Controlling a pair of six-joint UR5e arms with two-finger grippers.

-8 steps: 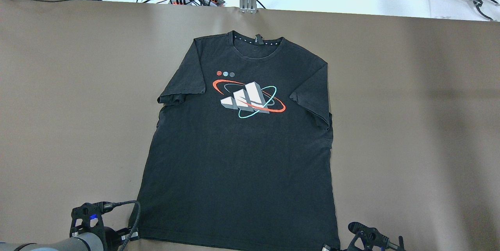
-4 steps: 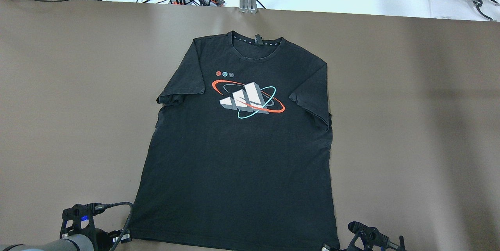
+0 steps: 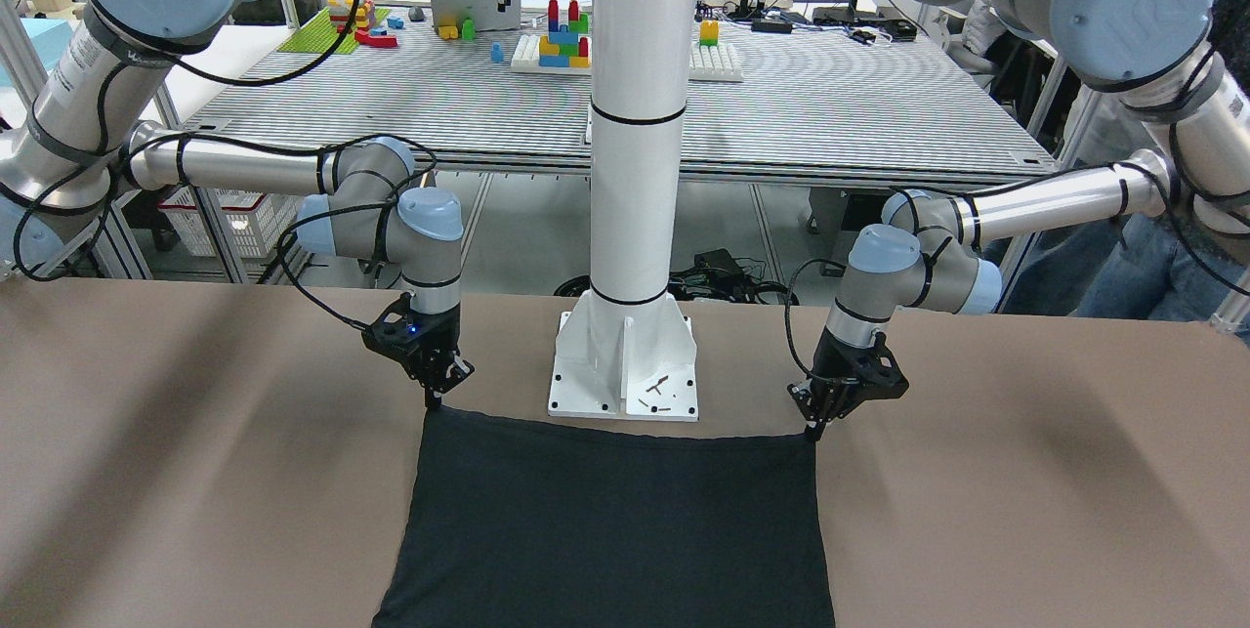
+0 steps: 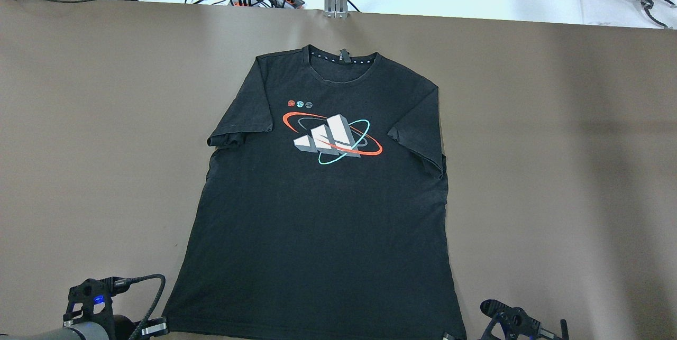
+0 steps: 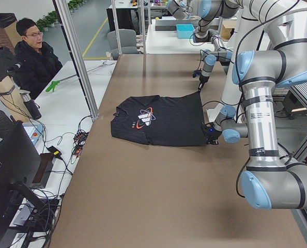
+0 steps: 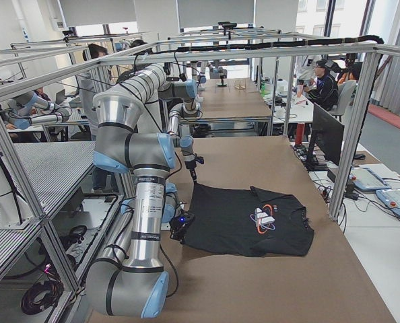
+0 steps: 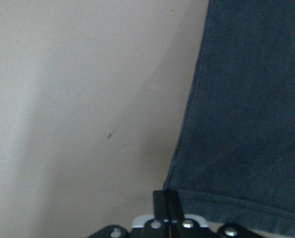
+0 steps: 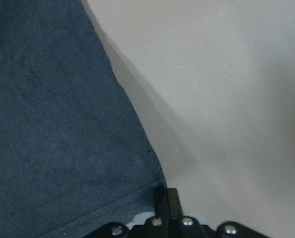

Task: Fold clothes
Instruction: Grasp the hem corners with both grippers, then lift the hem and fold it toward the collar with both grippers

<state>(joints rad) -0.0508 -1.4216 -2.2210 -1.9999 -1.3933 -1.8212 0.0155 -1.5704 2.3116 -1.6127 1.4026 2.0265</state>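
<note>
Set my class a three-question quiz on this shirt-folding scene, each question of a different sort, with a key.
1. True or false: the T-shirt lies print side up.
2. The left gripper and the right gripper each pinch which part? A collar, B sleeve, C hem corner.
3. Fill in: in the front-facing view, the left gripper is on the view's ____ side.
Key: 1 true; 2 C; 3 right.

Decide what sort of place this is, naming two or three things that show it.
Probably a robotics lab. Robot arms stand at several aluminium-framed tables, a bench behind holds toy building blocks, and a person sits at a desk with a monitor and cables. A black T-shirt lies on the near table.
</note>
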